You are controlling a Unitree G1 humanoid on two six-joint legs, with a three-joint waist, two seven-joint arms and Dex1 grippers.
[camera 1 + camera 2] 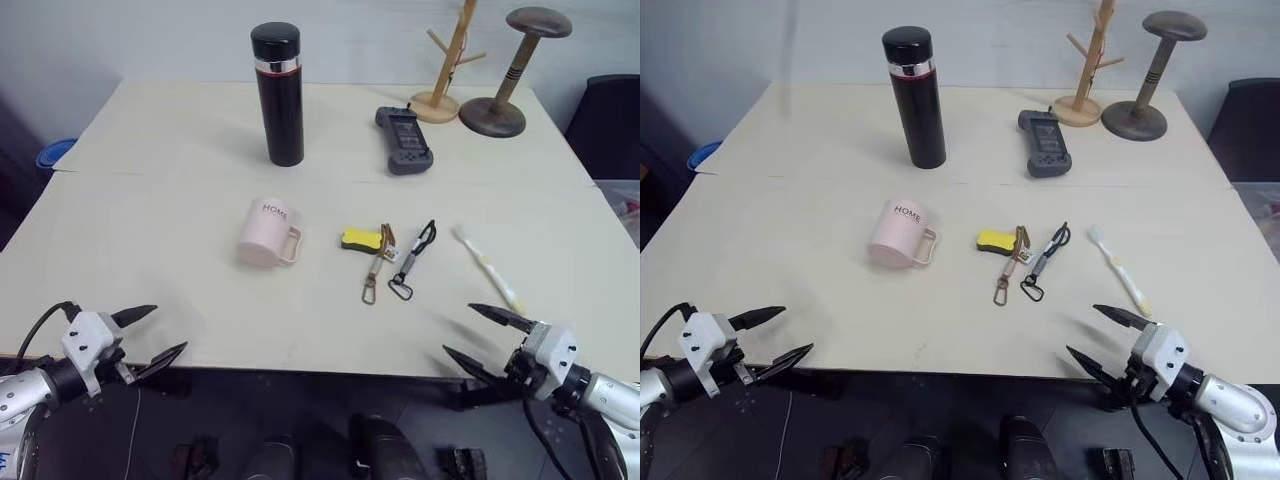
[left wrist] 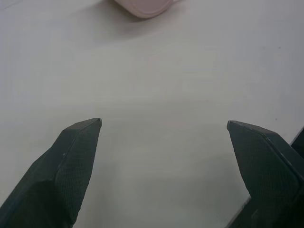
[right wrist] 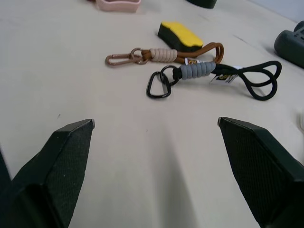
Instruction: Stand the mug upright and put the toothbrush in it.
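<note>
The pale pink mug (image 1: 268, 233) with "HOME" lettering rests on the middle of the table, handle to the right, wider end towards me. I cannot tell whether it lies on its side or stands mouth down. The white toothbrush (image 1: 487, 265) lies flat at the right, bristle head pointing away from me. My left gripper (image 1: 170, 330) hovers open over the table's front edge, well short and left of the mug (image 2: 142, 7). At the front right, my right gripper (image 1: 458, 329) is open, just short of the toothbrush's near end. Neither holds anything.
A tall black thermos (image 1: 278, 95) stands behind the mug. A yellow block (image 1: 362, 240), a brown strap (image 1: 380, 265) and a grey-black strap (image 1: 412, 260) lie between mug and toothbrush. A dark handheld device (image 1: 403, 140) and two wooden stands (image 1: 450, 60) occupy the far right.
</note>
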